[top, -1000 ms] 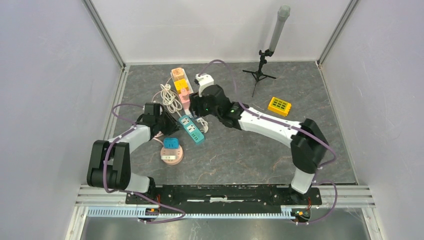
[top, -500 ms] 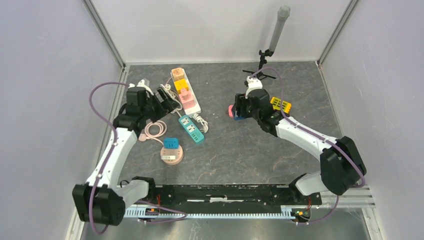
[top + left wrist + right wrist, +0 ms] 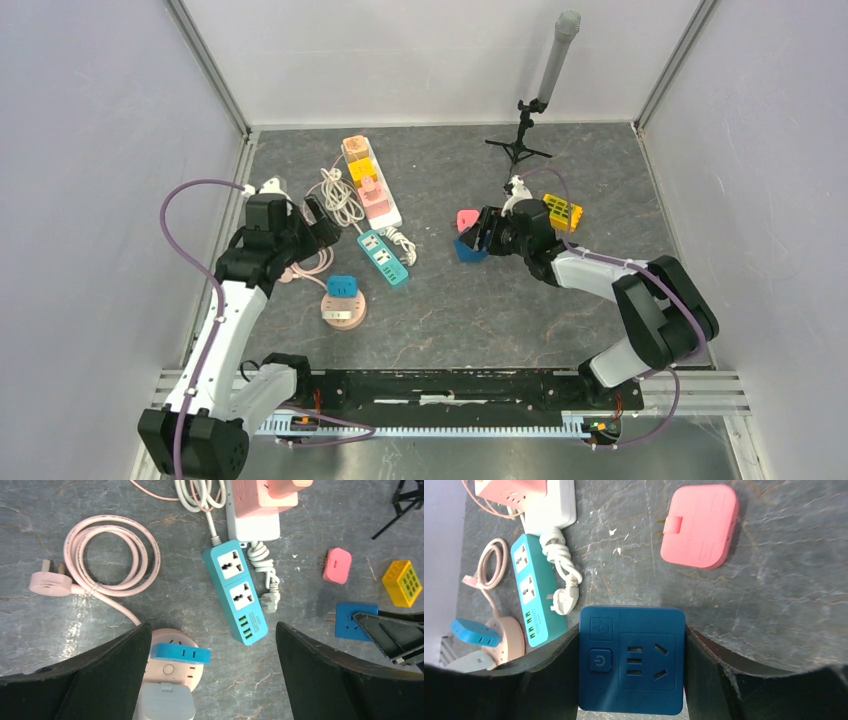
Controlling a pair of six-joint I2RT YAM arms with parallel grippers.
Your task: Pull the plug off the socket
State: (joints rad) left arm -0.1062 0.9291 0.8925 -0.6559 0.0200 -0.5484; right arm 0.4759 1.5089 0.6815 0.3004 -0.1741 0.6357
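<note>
Gripping the dark blue square plug (image 3: 631, 660) by its sides, the partly spread right pincer (image 3: 631, 632) holds it mid-tabletop (image 3: 450, 310), beside a pink plug (image 3: 699, 525); its face shows a power button and slots; the left pincer (image 3: 212, 630) gapes wide, empty, above the teal strip (image 3: 235, 590).

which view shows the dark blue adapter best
Right wrist: the dark blue adapter shows large in the lower middle, held in the right gripper, its slots and power button clear. The left wrist view shows it at the right edge, partly behind that gripper. The top view shows it small.
</note>
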